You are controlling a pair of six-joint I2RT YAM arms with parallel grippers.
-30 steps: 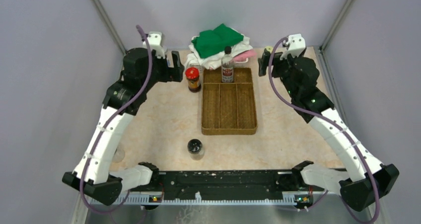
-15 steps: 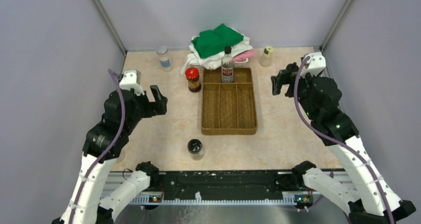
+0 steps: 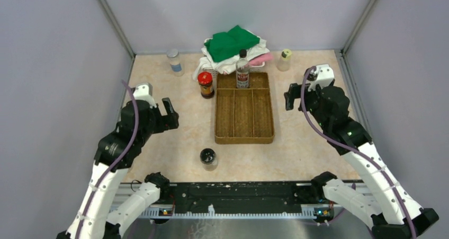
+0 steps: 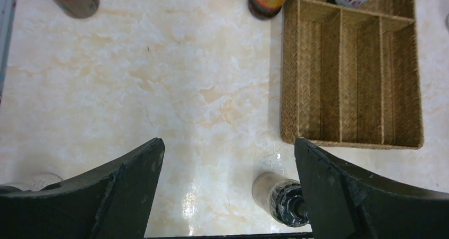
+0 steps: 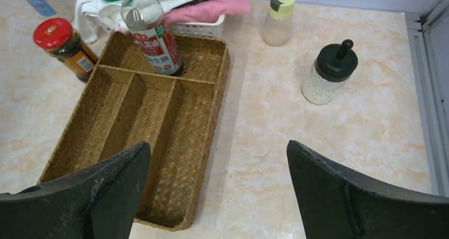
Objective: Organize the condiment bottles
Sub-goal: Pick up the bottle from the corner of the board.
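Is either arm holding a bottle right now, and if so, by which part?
Nothing is held. The left gripper and the right gripper are both open and empty, above the table.

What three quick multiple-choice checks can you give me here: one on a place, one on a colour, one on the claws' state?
1. Where does the tall red-labelled bottle stand?
A) in the tray's far cross compartment
B) in a long compartment
C) outside the tray

2. What colour is the lid of the jar just outside the tray's far left corner?
A) yellow
B) red
C) white

3. How are the left claw and right claw?
A) both shut
B) left shut on a jar
C) both open, empty

Answers:
1 A: its base sits behind the divider at the tray's far end.
2 B: the right wrist view shows a red lid.
3 C: each wrist view shows the fingers wide apart, gripping nothing.
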